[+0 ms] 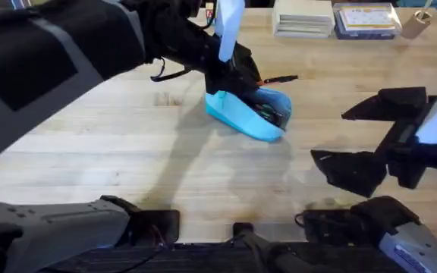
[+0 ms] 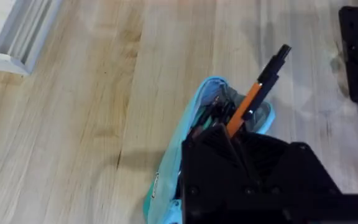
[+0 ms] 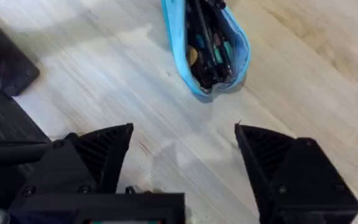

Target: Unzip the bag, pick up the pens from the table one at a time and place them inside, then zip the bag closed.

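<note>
The light blue bag lies unzipped near the middle of the table, with several dark pens inside it. My left gripper hangs over the bag's far end, shut on an orange pen with a black end. The pen slants across the bag's mouth, its black end sticking out past the bag. My right gripper stands open to the right of the bag, nothing between its fingers. The bag's blue rim lies ahead of the right gripper.
Two flat boxes and a small tan cup sit along the table's far edge. A white moulded edge lies off to the side. Bare wood stretches left of the bag and in front of it.
</note>
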You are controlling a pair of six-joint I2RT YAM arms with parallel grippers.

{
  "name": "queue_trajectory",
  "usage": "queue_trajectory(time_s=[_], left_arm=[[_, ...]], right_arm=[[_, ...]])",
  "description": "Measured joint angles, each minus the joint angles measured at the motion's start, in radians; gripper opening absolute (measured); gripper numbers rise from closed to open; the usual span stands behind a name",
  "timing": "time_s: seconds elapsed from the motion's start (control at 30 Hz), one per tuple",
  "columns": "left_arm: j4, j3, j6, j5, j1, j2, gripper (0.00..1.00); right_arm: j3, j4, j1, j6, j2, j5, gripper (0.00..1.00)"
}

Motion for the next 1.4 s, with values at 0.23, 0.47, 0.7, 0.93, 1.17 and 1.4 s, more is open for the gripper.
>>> queue_trajectory(time_s=[0.23,0.47,0.7,0.93,1.17,1.4], left_arm=[[0.001,0.001,0.037,0.002,0.000,0.057,0.041],[0.004,0.001,0.045,0.002,0.000,0.129,0.041],[0.004,0.001,0.046,-0.002,0.000,0.172,0.041],[0.004,0.001,0.052,-0.027,0.000,0.193,0.042],[0.004,0.001,0.052,-0.036,0.000,0.193,0.042],[0.004,0.002,0.059,-0.035,0.000,0.193,0.560]], right_arm=[[0.000,0.000,0.000,0.000,0.000,0.000,0.998],[0.000,0.000,0.000,0.000,0.000,0.000,0.998],[0.000,0.000,0.000,0.000,0.000,0.000,0.998],[0.000,0.000,0.000,0.000,0.000,0.000,0.998],[0.000,0.000,0.000,0.000,0.000,0.000,0.998],[0.000,0.000,0.000,0.000,0.000,0.000,0.998]])
